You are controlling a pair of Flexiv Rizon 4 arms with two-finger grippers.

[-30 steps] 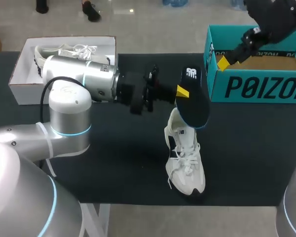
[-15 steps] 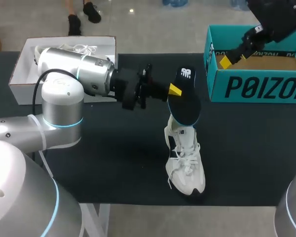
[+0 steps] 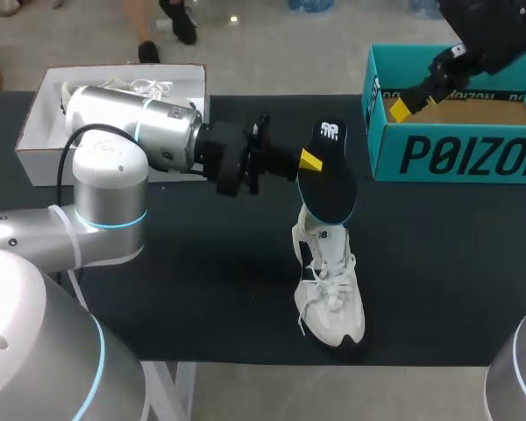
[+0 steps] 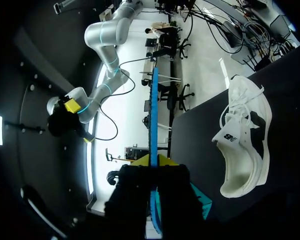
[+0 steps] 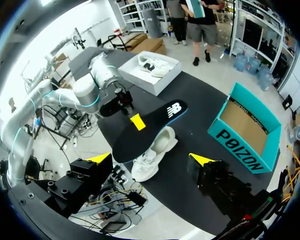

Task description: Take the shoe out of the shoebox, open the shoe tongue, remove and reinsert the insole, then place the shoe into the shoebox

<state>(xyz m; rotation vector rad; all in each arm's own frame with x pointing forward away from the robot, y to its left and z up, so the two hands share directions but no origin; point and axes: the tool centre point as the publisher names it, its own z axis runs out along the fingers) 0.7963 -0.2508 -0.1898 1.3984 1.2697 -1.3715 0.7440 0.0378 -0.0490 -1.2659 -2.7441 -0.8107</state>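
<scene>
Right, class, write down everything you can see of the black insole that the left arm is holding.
The insole is a flat, foot-shaped pad, black on top, with a white logo at its narrower end and a blue edge; it looks like foam. The left gripper is shut on one long side and holds it in the air over the white shoe, which lies on the dark table. The insole's wider end overlaps the shoe's opening; whether they touch cannot be told.
</scene>
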